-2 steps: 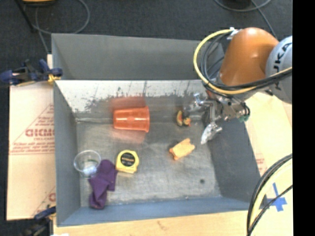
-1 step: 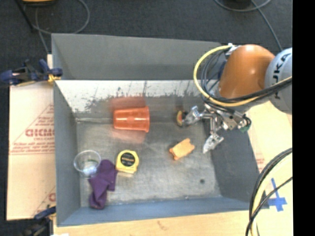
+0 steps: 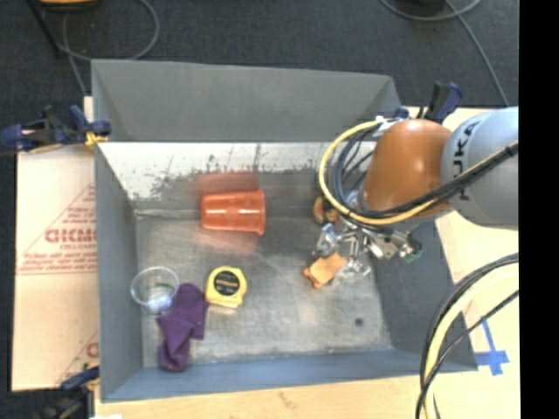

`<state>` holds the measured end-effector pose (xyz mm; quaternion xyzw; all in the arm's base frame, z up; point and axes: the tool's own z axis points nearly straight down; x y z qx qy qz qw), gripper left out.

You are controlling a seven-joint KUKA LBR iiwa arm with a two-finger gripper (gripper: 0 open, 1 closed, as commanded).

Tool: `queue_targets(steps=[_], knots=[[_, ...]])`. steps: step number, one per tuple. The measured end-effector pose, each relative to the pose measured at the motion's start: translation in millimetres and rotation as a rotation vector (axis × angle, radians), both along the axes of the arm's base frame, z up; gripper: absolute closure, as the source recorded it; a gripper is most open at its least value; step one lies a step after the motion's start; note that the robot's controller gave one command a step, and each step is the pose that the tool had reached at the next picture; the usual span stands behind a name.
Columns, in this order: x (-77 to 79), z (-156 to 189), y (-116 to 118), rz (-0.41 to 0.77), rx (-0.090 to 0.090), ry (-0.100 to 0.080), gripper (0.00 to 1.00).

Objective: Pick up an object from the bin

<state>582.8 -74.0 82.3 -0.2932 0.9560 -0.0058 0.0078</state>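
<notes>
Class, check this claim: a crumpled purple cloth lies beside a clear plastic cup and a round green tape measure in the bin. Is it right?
No. The camera view shows the round tape measure is yellow, not green; the crumpled purple cloth and clear plastic cup do lie beside it.

Orange cup [image 3: 233, 212] on its side near the bin's [image 3: 262, 103] back wall, yellow tape measure [image 3: 225, 287] towards the front left corner, clear glass [image 3: 155, 288] just beside it, purple cloth [image 3: 181, 324] just in front of both
</notes>
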Motion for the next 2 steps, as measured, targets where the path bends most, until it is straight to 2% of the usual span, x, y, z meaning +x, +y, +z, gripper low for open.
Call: queue_targets(steps=[1,2], knots=[[0.0,0.0,0.0,0.001,0.000,0.000,1.00],[-36.2,126.5,19.2,0.140,0.005,0.015,1.00]])
